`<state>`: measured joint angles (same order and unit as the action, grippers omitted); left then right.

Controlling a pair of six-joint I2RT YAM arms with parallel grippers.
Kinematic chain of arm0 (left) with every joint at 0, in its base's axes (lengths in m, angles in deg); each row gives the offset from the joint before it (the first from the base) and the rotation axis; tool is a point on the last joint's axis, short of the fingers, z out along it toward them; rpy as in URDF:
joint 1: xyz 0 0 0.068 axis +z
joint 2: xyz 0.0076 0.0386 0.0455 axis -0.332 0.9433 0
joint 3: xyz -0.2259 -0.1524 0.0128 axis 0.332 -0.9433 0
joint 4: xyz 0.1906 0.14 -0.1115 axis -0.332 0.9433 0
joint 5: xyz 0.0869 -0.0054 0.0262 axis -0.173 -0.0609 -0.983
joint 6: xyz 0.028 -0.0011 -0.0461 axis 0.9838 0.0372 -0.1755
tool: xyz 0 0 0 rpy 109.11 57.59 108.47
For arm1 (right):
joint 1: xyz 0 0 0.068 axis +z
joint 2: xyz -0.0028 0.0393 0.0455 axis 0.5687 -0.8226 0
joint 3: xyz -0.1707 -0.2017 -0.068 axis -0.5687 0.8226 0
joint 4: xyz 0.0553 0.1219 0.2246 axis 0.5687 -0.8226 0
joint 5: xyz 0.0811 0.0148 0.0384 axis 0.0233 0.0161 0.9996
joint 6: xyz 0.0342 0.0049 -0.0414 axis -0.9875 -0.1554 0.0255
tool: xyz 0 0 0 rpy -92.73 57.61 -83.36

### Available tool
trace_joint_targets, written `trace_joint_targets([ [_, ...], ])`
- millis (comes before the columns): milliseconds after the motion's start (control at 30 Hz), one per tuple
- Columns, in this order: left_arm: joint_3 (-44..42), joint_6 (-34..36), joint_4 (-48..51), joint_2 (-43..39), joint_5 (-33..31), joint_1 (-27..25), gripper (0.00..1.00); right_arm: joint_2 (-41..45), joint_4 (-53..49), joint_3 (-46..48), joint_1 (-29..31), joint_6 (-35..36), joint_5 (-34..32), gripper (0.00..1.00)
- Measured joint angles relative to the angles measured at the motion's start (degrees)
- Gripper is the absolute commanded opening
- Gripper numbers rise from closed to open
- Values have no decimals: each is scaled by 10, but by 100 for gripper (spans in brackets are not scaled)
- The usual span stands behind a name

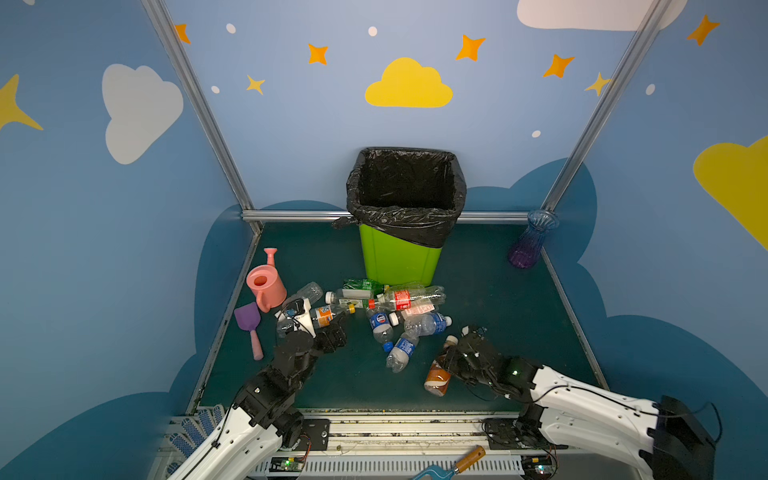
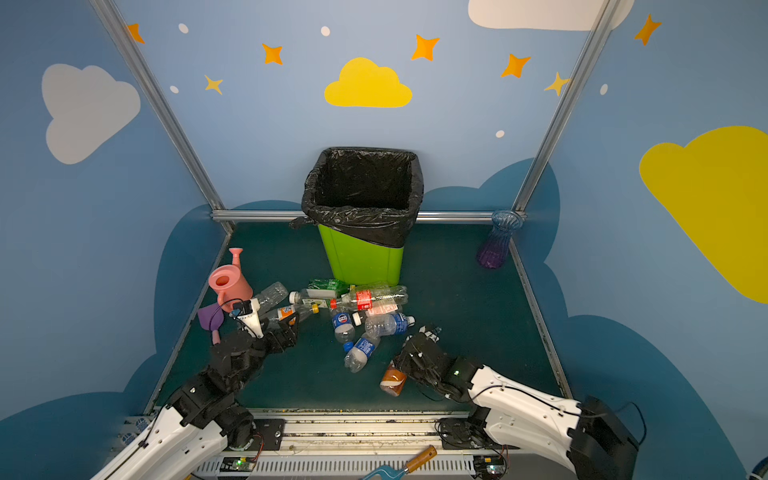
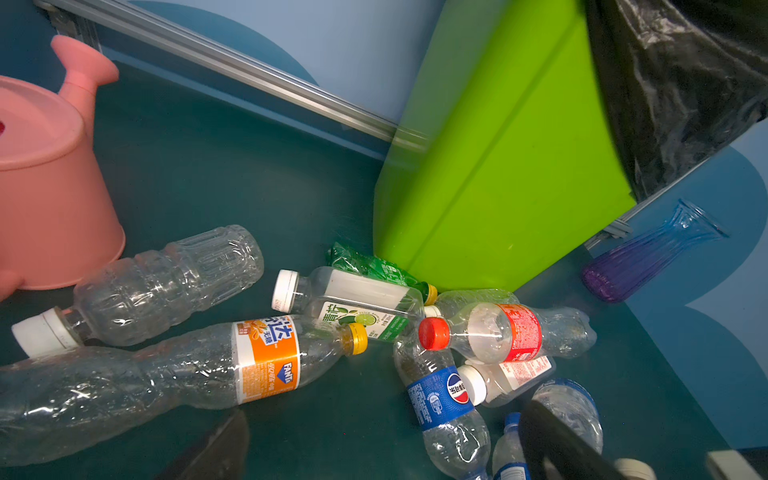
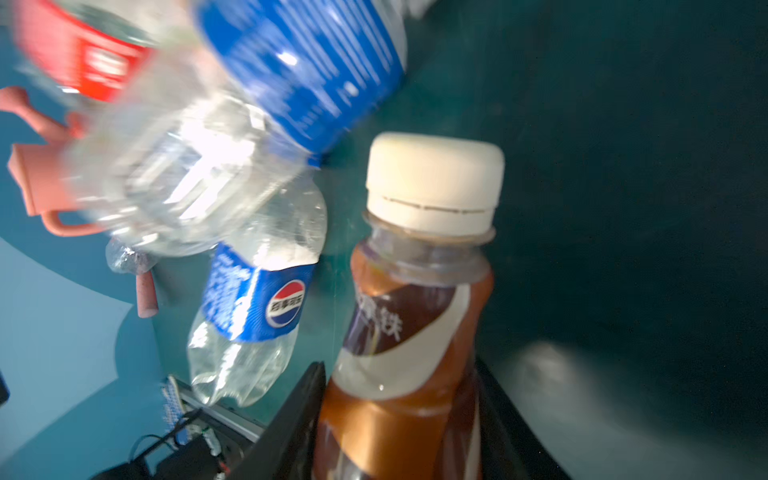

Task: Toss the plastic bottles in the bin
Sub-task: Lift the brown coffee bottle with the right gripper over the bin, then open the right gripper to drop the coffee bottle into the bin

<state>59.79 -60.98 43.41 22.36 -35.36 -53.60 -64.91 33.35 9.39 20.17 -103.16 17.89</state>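
Note:
The bin [image 1: 399, 259] [image 2: 361, 259] is lime green with a black bag over its rim and stands at the back middle. Several plastic bottles [image 1: 390, 309] lie in a heap in front of it. My right gripper [image 1: 451, 362] [image 4: 399, 395] is shut on a brown bottle [image 1: 438, 374] [image 2: 392, 380] [image 4: 415, 332] with a cream cap, near the front right of the heap. My left gripper [image 1: 334, 330] [image 3: 382, 444] stands open low over bare mat, between an orange-labelled bottle [image 3: 266, 357] and a blue-labelled one [image 3: 440, 399].
A pink watering can [image 1: 266, 286] and a purple scoop [image 1: 249, 324] sit at the left of the mat. A blue-purple vase [image 1: 530, 245] stands in the back right corner. Aluminium rails and blue walls enclose the mat.

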Motion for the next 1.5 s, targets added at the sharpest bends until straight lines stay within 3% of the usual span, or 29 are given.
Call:
trace_joint_targets([
  [100,-3,-6,-1,9,-3,5,100,69,-93,-100,-25,73,-41,45],
  [267,-21,-16,-5,33,-3,15,100,102,-173,-411,-75,257,-135,46],
  [400,-30,-25,-9,58,0,19,100,102,-139,-593,-76,401,-182,45],
  [567,-30,-29,-17,90,9,20,100,62,-28,-663,-78,536,-195,50],
  [700,-22,-30,-18,114,19,20,100,-89,40,-741,-112,583,-162,52],
  [800,-16,-34,-22,127,32,20,100,-272,35,-868,-175,563,-79,55],
  [833,-14,-35,-23,130,37,20,100,-346,17,-941,-193,552,-45,59],
  [933,-9,-36,-22,138,50,20,100,-574,-83,-1187,-221,539,10,88],
  [1033,0,-32,-18,136,57,16,100,-733,-201,-1356,-232,535,33,93],
  [1133,10,-20,-15,126,57,5,100,-738,-258,-1321,-238,533,41,94],
  [1300,21,5,-10,107,43,-31,100,-534,-176,-1040,-243,522,45,95],
  [1500,45,31,-6,141,31,-82,100,-343,-60,-925,-259,519,44,96],
])
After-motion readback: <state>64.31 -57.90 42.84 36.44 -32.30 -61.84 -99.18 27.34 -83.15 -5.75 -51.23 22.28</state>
